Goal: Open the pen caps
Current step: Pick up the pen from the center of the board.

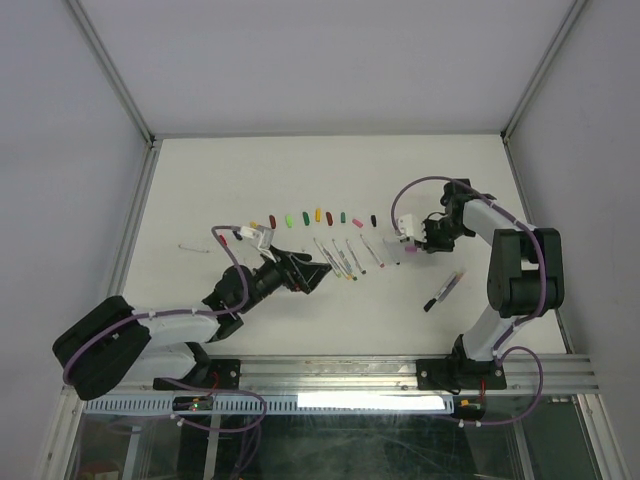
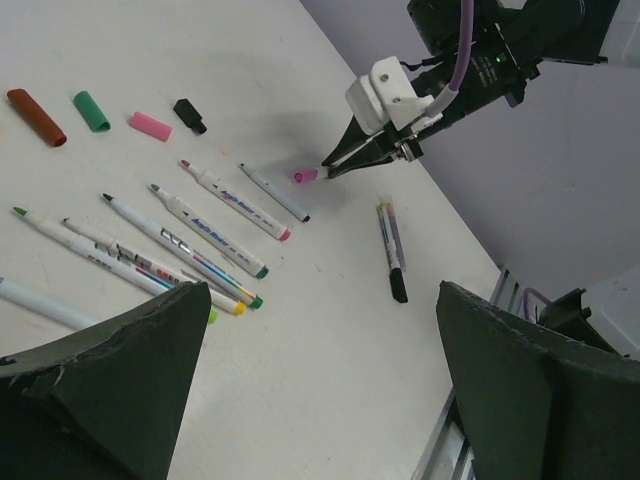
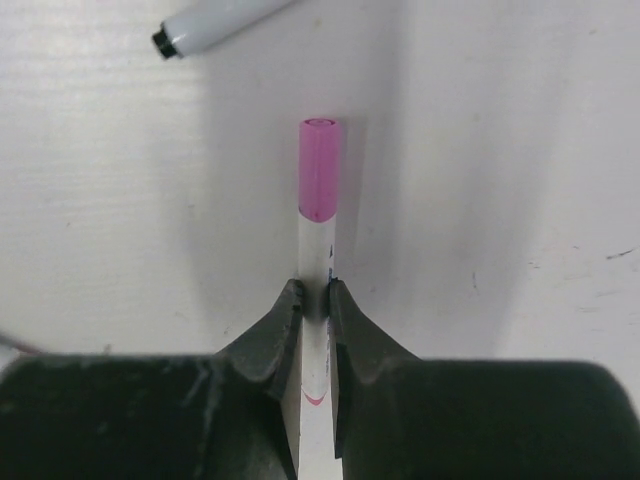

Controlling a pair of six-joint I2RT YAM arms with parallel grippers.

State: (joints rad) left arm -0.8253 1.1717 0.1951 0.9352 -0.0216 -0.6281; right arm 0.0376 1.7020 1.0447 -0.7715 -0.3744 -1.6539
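My right gripper (image 3: pixel 316 300) is shut on the white barrel of a pen whose pink cap (image 3: pixel 320 183) is still on and points away from the fingers. From above, that gripper (image 1: pixel 408 243) sits low over the table at the right, with the pink cap (image 2: pixel 304 176) also visible from the left wrist. Loose pen caps lie in a row (image 1: pixel 320 216); among them are maroon (image 2: pixel 36 116), green (image 2: pixel 92 111), pink (image 2: pixel 150 126) and black (image 2: pixel 189 115). My left gripper (image 1: pixel 312 275) hovers open near several uncapped pens (image 2: pixel 190 235), holding nothing.
A pen with a black cap (image 1: pixel 443 291) lies beside another pen right of centre, toward the front. Another uncapped barrel (image 3: pixel 215 20) lies just beyond the held pen. A metal rail (image 1: pixel 400 372) runs along the near edge, and the enclosure walls (image 1: pixel 130 230) bound the table.
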